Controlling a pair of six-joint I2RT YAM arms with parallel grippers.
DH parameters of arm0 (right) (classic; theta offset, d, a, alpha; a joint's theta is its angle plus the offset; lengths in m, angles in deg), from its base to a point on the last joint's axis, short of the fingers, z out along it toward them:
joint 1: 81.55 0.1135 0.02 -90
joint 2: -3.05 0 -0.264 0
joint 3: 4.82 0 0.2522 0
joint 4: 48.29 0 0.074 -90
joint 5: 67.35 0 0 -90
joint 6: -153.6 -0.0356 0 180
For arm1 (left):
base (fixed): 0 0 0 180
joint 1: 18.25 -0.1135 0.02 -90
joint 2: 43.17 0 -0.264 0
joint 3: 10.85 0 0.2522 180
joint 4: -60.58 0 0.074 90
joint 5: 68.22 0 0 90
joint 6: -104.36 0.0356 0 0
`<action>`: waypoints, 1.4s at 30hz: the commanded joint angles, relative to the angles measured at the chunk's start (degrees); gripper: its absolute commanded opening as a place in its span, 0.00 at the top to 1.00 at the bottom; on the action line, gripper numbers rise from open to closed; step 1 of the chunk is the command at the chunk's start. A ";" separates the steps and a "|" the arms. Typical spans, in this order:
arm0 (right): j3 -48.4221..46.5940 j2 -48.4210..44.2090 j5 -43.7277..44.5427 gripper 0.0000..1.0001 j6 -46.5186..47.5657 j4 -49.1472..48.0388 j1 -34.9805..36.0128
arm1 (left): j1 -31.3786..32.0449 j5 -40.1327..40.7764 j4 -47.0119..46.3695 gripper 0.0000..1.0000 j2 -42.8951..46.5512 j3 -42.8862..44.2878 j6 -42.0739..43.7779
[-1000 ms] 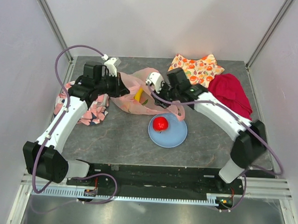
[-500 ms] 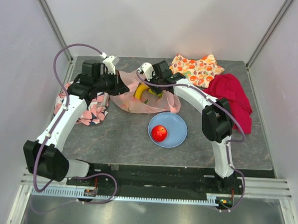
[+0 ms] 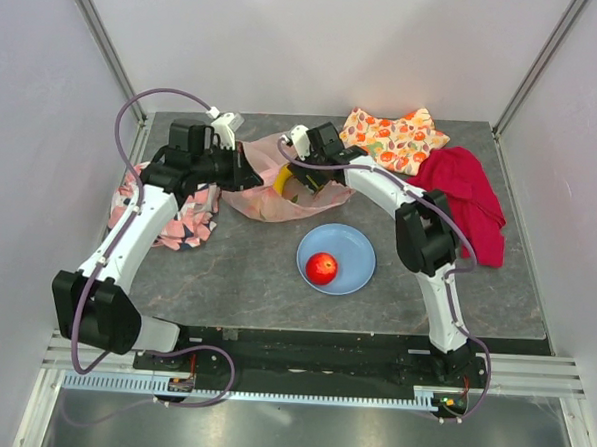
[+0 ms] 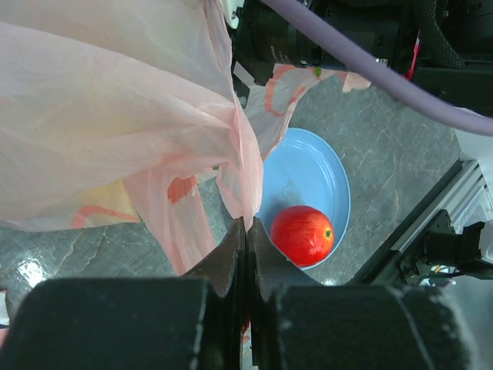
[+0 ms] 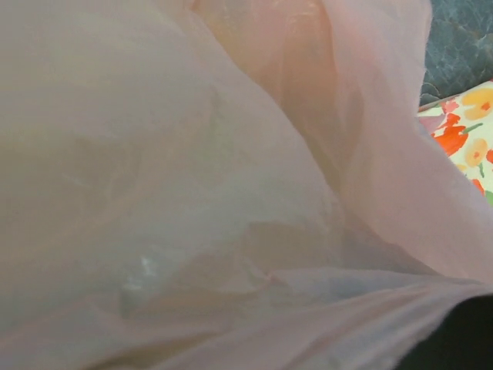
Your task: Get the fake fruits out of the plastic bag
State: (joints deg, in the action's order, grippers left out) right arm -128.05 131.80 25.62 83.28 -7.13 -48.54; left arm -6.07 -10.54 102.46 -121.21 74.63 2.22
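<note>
Pink film of the plastic bag (image 4: 115,116), pinched in the left gripper's (image 4: 245,231) tightly closed jaws, could slip free. The right gripper (image 3: 303,179) is buried inside with its jaws hidden, so I cannot tell their width, and it may grab film rather than the banana (image 3: 279,183).

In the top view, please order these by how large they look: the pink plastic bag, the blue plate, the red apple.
1. pink plastic bag, largest even though crumpled
2. blue plate
3. red apple, clearly smallest
</note>
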 commanded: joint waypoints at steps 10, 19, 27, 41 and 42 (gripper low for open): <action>-0.49 2.57 1.26 0.45 0.54 -4.54 -0.76 | -0.23 -2.23 -1.58 0.98 -1.50 2.46 -1.22; 5.66 -3.94 -1.12 0.71 -2.10 -7.36 -0.67 | -0.23 -2.05 -1.93 0.98 -0.89 1.40 -1.22; 8.04 -6.75 -1.29 0.75 -3.16 -7.27 -0.58 | -0.23 -2.23 -2.37 0.98 -0.80 1.05 -1.48; 15.43 -17.39 -6.56 0.37 -3.87 -3.85 -0.58 | -0.15 -2.75 -2.89 0.98 -2.47 2.54 -1.83; 15.43 -17.91 -8.57 0.36 -3.08 -3.06 -0.58 | -0.23 -2.75 -2.89 0.98 -2.55 2.63 -1.83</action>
State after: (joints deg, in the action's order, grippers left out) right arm -112.99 118.68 22.10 79.87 -11.41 -49.15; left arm -6.07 -11.61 101.63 -123.20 74.65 2.17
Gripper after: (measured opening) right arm 0.629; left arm 0.033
